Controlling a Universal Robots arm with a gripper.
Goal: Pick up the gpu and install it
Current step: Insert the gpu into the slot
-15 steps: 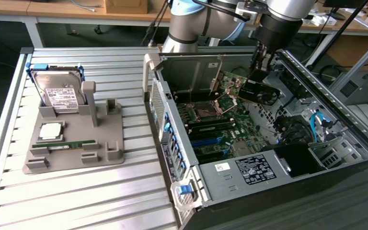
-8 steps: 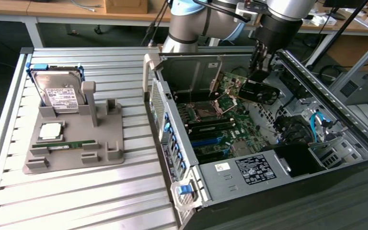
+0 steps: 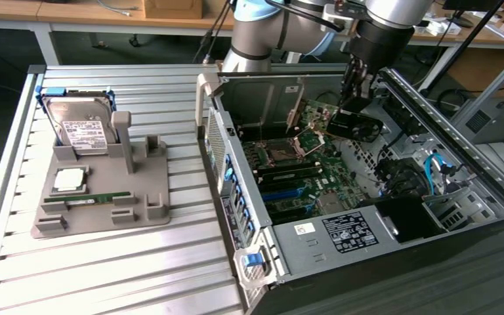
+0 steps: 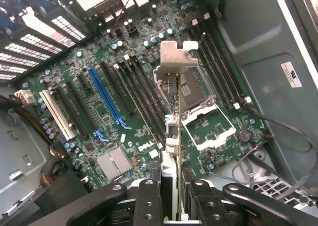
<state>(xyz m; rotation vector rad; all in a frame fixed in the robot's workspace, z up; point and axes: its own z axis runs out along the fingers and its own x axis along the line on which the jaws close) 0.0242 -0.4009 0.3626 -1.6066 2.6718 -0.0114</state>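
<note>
Arm [image 3: 261, 29]: reaching down from the far edge of the table [image 3: 103, 262] into the open case [image 3: 322, 243].
Gripper [image 3: 354, 98]: inside the upper opening of the case, near its far wall, over the motherboard [image 3: 296, 190].
Fingers [image 4: 149, 201]: two dark fingers pinching the gpu, one on each face; card seen edge-on in the narrow gap between them in the wrist view.
Gpu [image 3: 350, 125]: held in the air, tilted, raised above the motherboard in the far part of the case; green board with a black cooler on one face.
Gpu, wrist view [image 4: 174, 136]: thin edge running away from the gripper [image 4: 175, 198], ending in a metal bracket [image 4: 176, 57].
Blue slot [image 4: 107, 99]: on the motherboard [image 4: 149, 32], to one side of the card's line and apart from it.
Socket [image 4: 198, 112]: silver frame, just beside the card's edge on the other side.
Case position: lying on its side, open face up, at the table's edge on the exterior view's right.
Fixture [image 3: 103, 216]: grey tray on the table, toward the edge on the exterior view's left, well apart from the gripper.
Hard drive [image 3: 79, 125]: standing upright at the fixture's far corner.
Chip [image 3: 68, 178]: flat on the fixture, near the middle of its edge on the exterior view's left.
Memory stick [image 3: 99, 197]: lying flat in a groove, just beside the chip.
</note>
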